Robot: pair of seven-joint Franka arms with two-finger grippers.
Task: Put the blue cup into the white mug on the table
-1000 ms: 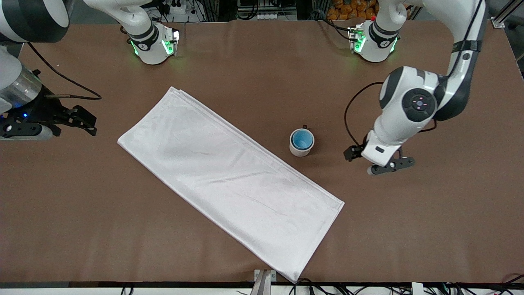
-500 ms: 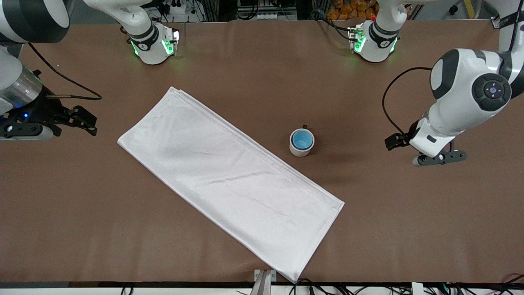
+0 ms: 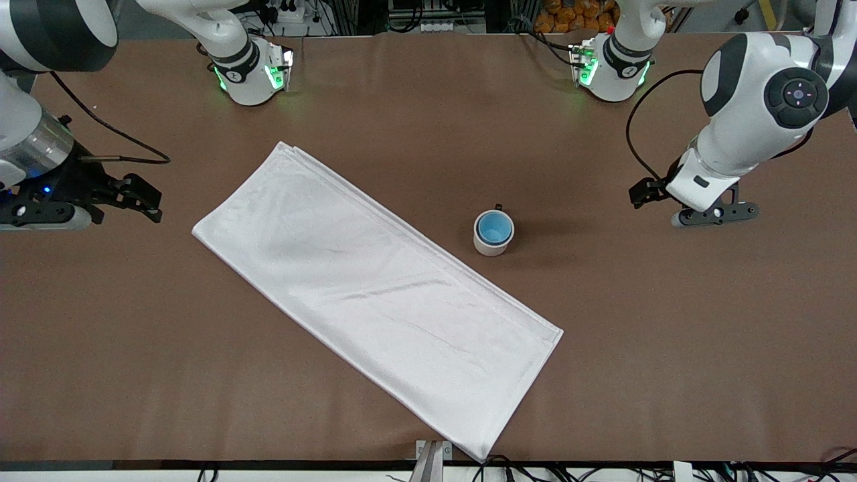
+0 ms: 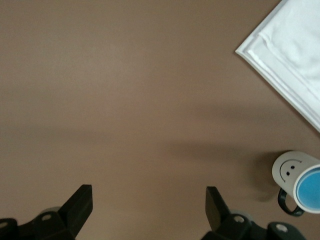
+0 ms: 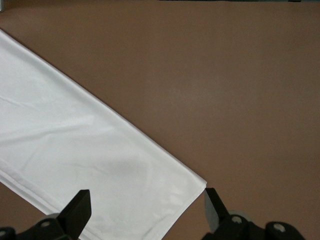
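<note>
The blue cup sits inside the white mug, which stands upright on the table beside the white cloth's long edge. In the left wrist view the mug shows a smiley face and a black handle, with the blue cup in it. My left gripper is open and empty, up over bare table toward the left arm's end, well apart from the mug; it also shows in the left wrist view. My right gripper is open and empty and waits at the right arm's end; it also shows in the right wrist view.
A large white folded cloth lies diagonally across the middle of the table, reaching the edge nearest the front camera. Its corner shows in the right wrist view and another corner in the left wrist view. The arm bases stand along the top edge.
My left gripper has drawn away from the mug toward the left arm's end of the table, then toward the bases. The cup stays in the mug. The right arm has barely moved.
</note>
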